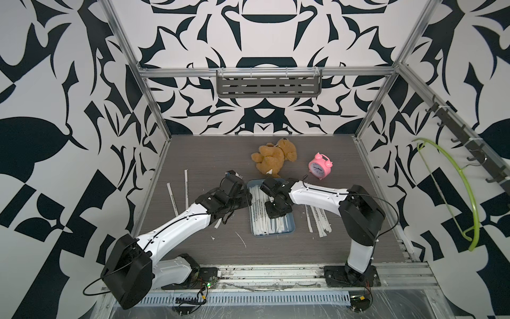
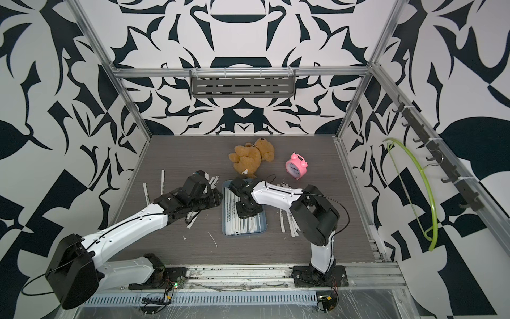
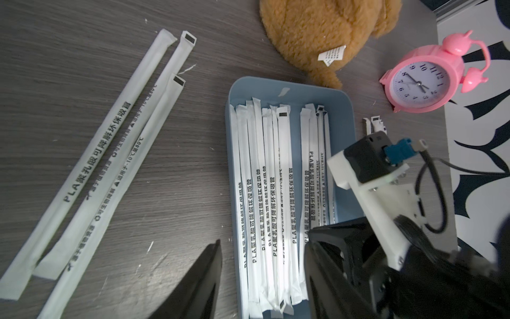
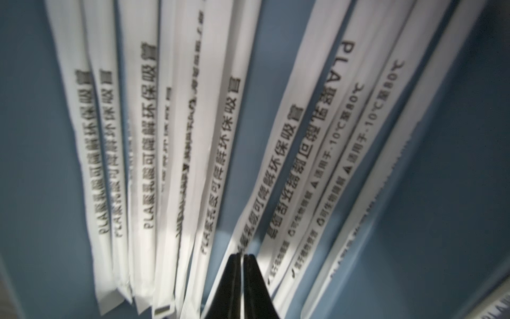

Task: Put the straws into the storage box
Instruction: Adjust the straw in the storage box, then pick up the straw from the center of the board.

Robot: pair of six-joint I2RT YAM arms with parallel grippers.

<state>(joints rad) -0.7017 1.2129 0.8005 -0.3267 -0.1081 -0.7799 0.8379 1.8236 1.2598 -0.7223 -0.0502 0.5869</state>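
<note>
Mid-table, between the two arms: box [image 1: 273, 235], low-rimmed, long side running away from the arm bases. Inside it, a layer of straws [image 1: 258, 221] laid lengthwise, side by side, some overlapping. In the left wrist view, packed in two groups with a strip of bare blue floor between, black print along each wrapper, one small white scrap [image 3: 284, 91] near the far wall.

Over the box, pointing down: right gripper [image 4: 242, 265]. Jaws pinched together, only a hairline slit between, nothing seen clamped in it. Tips low over the middle of the layer; touching the paper or just clear of it, cannot tell.

Just beside the box's left rim, above the table [image 1: 209, 154]: left gripper [image 1: 242, 200]. Jaws parted, gripping nothing. Only one finger [image 3: 198, 281] plain in the left wrist view, the other lost among black parts of the right arm.

Outside the box, more on the table. Left of it, three loose straws [image 3: 102, 149], touching, slanted, mostly under the left arm in both top views. Further left, two more, apart from each other. Right of the box, a loose bundle partly under the right arm.

Beyond the box: bear [image 1: 276, 158], one leg reaching the far rim. Right of the bear, pink clock [image 1: 318, 165], face showing, near the box's far right corner but apart from it
</note>
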